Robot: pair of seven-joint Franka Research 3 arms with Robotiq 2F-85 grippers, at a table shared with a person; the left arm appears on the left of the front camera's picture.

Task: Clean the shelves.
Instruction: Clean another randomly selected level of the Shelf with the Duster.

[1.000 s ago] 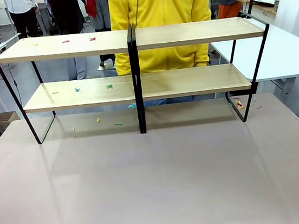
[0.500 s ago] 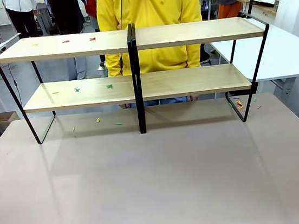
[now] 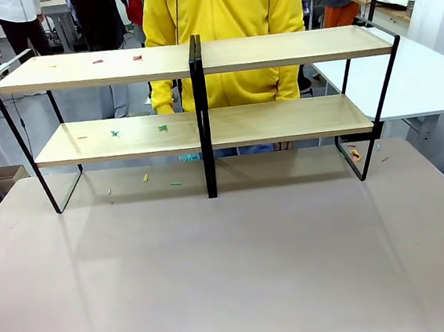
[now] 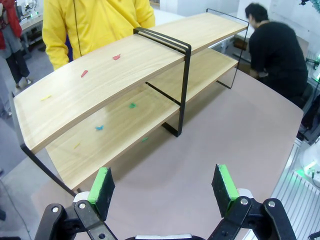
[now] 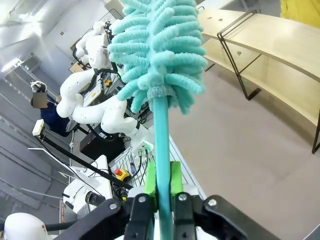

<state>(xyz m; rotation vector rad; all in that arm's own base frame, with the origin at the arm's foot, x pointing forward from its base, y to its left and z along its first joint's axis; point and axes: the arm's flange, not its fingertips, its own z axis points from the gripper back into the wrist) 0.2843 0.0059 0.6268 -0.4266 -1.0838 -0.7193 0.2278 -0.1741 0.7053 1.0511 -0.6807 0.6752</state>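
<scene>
My right gripper (image 5: pixel 162 184) is clamped tight on the stalk of a fluffy teal duster (image 5: pixel 159 50), with the head sticking up past my fingers. My left gripper (image 4: pixel 163 186) is spread wide with nothing in it. The shelves (image 3: pixel 281 49) sit along the far edge of the tabletop (image 3: pixel 236 278), with little coloured scraps (image 3: pixel 137 57) on the left halves of both boards. A person in yellow (image 3: pixel 227 11) stands right behind.
</scene>
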